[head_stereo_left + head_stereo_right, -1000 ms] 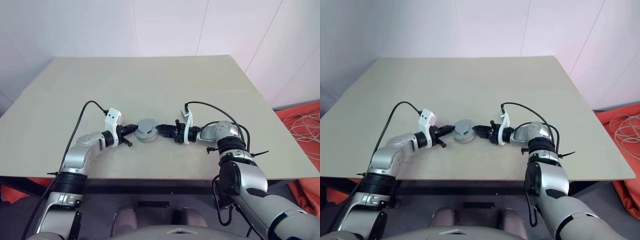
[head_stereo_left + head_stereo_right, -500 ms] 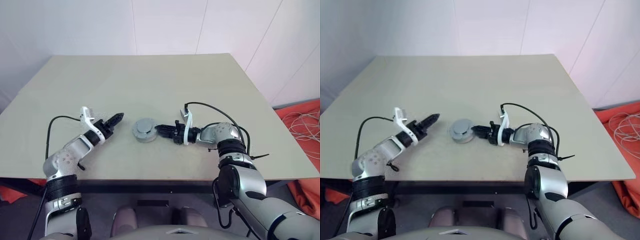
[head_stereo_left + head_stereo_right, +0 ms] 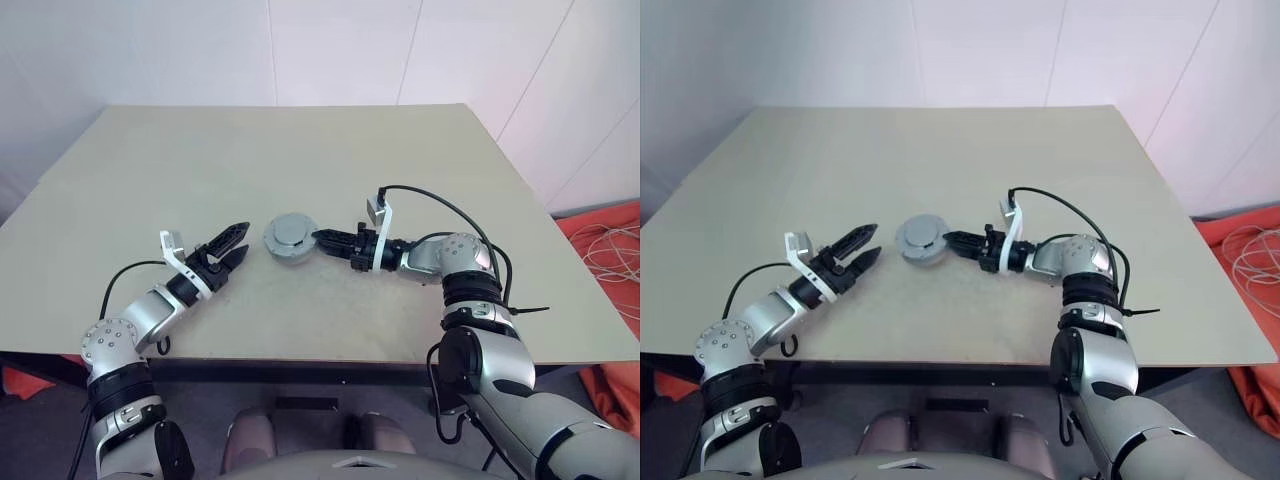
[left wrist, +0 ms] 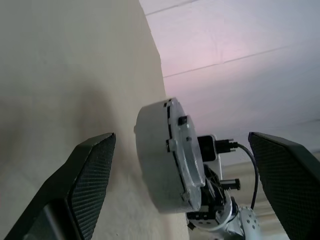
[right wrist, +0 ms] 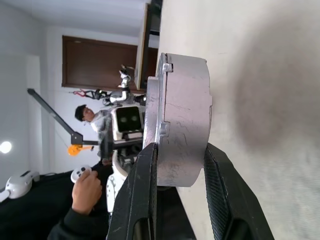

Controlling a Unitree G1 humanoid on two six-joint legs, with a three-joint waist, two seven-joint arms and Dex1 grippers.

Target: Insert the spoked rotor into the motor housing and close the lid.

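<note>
Toward the near edge of the beige wooden table [image 3: 300,160], the left gripper [image 3: 237,246] has its jaws spread, empty. Just beyond, near mid-table, the right gripper [image 3: 322,239] pinches the round grey metal motor housing with its lid on [image 3: 291,237], lifted above the surface.

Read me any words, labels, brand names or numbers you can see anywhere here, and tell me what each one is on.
There is no text to read: none on the closed grey motor housing, the left gripper, the right gripper or the table.
</note>
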